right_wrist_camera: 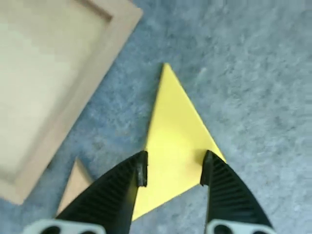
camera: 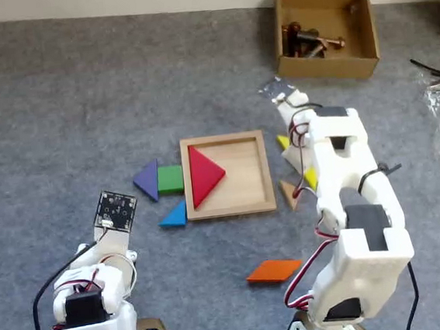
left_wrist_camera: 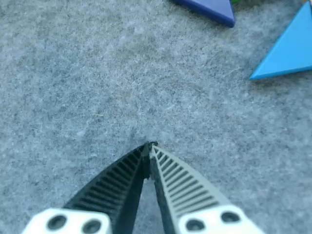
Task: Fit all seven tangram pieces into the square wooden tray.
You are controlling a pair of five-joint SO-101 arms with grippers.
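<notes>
Right gripper (right_wrist_camera: pixel 174 169) stands spread astride the yellow triangle (right_wrist_camera: pixel 174 124) near the tray (right_wrist_camera: pixel 70 97), while left gripper (left_wrist_camera: pixel 149 146) is pressed together.

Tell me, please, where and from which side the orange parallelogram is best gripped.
Probably from straight above, since the orange parallelogram lies flat on the grey felt. Pinch it across its narrow width, on the two long parallel edges near the middle. The slanted ends taper to points and would likely slip out.
</notes>
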